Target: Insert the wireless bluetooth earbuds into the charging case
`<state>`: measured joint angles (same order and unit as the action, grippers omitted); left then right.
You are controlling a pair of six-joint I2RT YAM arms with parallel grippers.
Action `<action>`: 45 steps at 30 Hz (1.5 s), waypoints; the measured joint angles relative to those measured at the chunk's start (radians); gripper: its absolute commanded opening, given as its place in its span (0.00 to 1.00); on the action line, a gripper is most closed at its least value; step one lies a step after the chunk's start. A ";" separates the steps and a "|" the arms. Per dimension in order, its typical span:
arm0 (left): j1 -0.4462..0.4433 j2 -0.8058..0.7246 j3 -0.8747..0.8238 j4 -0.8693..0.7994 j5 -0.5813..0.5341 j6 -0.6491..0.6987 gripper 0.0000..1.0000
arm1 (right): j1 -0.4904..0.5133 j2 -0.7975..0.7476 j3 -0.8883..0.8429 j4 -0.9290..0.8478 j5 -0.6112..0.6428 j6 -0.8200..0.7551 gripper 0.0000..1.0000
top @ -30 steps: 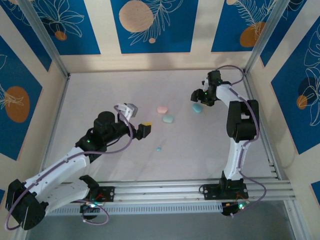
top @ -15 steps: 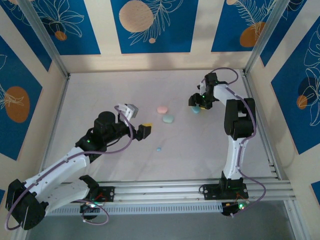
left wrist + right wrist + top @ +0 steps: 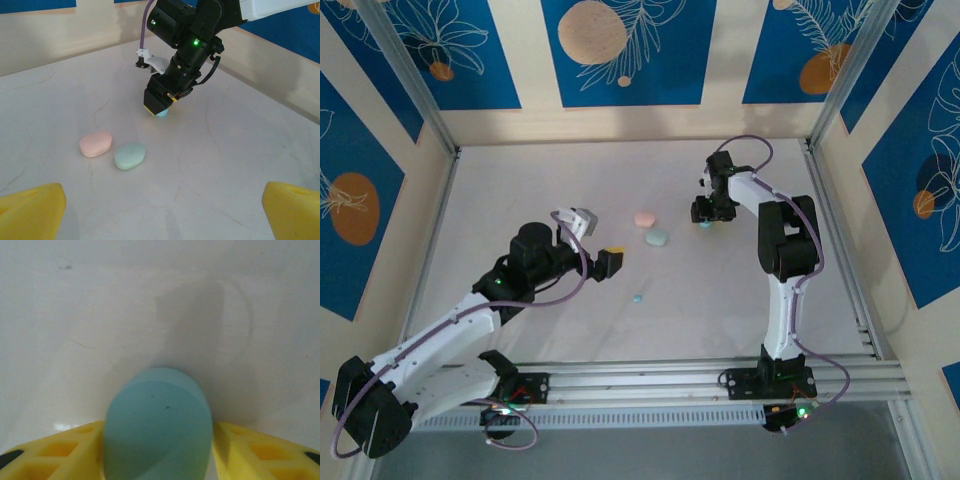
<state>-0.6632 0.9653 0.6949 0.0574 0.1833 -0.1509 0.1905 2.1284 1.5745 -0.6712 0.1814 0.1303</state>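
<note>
Fingers point(image 3: 60, 450) of the right gripper point(image 3: 157, 452) press against both sides of a light blue case point(image 3: 157, 415), pinching it on the table point(image 3: 520, 180) at about two o'clock of the table's middle in the top view. The left gripper point(image 3: 592, 240) hangs spread wide at nine o'clock, holding nothing. One light blue earbud point(image 3: 637, 297) lies alone at six o'clock. A pink case point(image 3: 644, 218) and a mint case point(image 3: 657, 238) sit just beside each other near the middle, the mint at four o'clock of the pink.
</note>
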 measured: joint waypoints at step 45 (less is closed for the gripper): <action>0.071 0.214 0.249 -0.005 0.348 -0.362 0.73 | 0.430 -0.966 -0.653 0.561 -0.447 -0.505 0.32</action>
<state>-0.5922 1.1797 0.9436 0.0525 0.5316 -0.5133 0.6209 1.1625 0.9215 -0.1104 -0.2661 -0.3748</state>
